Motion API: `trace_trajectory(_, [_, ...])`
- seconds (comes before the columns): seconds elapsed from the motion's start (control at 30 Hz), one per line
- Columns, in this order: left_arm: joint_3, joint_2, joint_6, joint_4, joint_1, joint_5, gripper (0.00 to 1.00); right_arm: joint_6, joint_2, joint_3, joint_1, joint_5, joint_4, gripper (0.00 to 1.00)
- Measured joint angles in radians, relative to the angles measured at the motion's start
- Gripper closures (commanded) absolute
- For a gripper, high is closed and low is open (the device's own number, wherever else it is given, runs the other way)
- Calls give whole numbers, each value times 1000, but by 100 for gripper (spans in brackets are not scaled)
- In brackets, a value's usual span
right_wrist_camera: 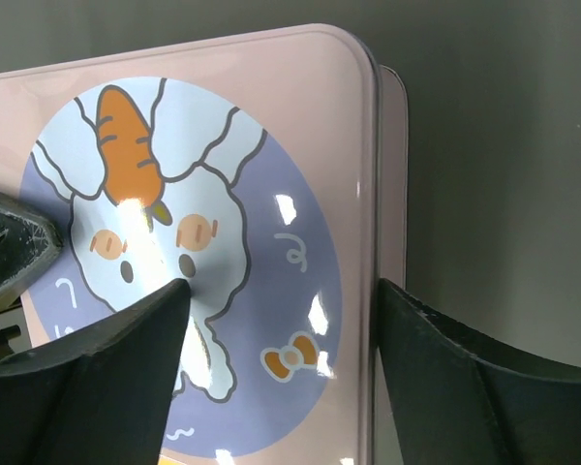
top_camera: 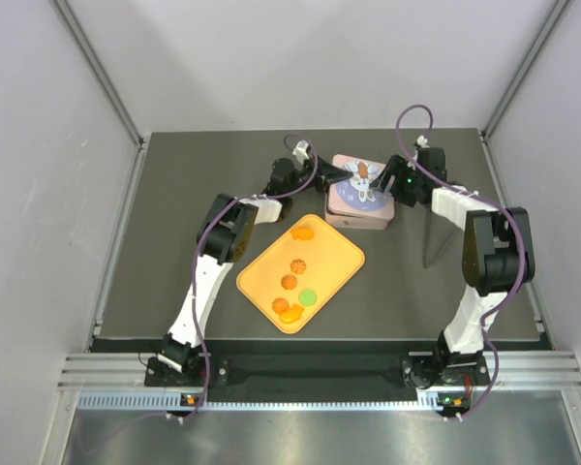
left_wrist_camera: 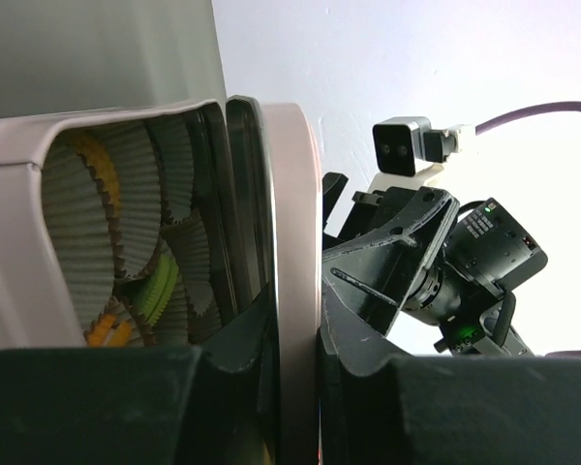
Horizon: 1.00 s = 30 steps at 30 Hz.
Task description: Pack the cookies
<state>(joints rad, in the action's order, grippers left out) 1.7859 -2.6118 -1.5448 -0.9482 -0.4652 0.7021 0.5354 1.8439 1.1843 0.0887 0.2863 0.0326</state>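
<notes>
- While several orange cookies (top_camera: 296, 265) and a green cookie (top_camera: 308, 296) lie loose on the orange tray (top_camera: 339, 254) in the middle of the dark table (top_camera: 174, 194), others are already in the pink tin (left_wrist_camera: 10, 194) just behind the tray.
- Inside the tin, grey pleated paper cups (left_wrist_camera: 77, 223) hold some orange cookies and a green one (seen almost edge-on from the left wrist, so the number cannot be told).
- The lid (right_wrist_camera: 271, 145), printed with a rabbit and a carrot, lies over the tin. It sits slightly askew, so a strip of the tin shows past one edge in the right wrist view.
- The left gripper (left_wrist_camera: 271, 358) is at the tin's left side, with its two fingers pinched on the lid's rim, one on each face.
- The right gripper (right_wrist_camera: 281, 291) hangs at the tin's right side with its fingers spread wide. One is over the printed face and the other is beyond the lid's edge, and they grip nothing.
- The two grippers face each other across the tin.
</notes>
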Motion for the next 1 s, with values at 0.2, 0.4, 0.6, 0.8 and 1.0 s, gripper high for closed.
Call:
trace_trajectory(0.2, [0, 0, 2, 21, 12, 1, 89, 10, 14, 0, -4, -3, -11, 43])
trace_trajectory(0.4, [-8, 0, 3, 24, 24, 3, 79, 16, 29, 2, -7, -13, -18, 53])
trace_trajectory(0.6, [-12, 0, -2, 13, 27, 3, 71, 15, 33, 8, -8, -13, -17, 54])
trace_trajectory(0.8, [-18, 0, -9, -15, 34, 4, 68, 15, 33, 9, -8, -12, -18, 53])
trace_trajectory(1.0, [-40, 2, -17, -50, 43, 11, 68, 15, 33, 10, -6, -8, -18, 53])
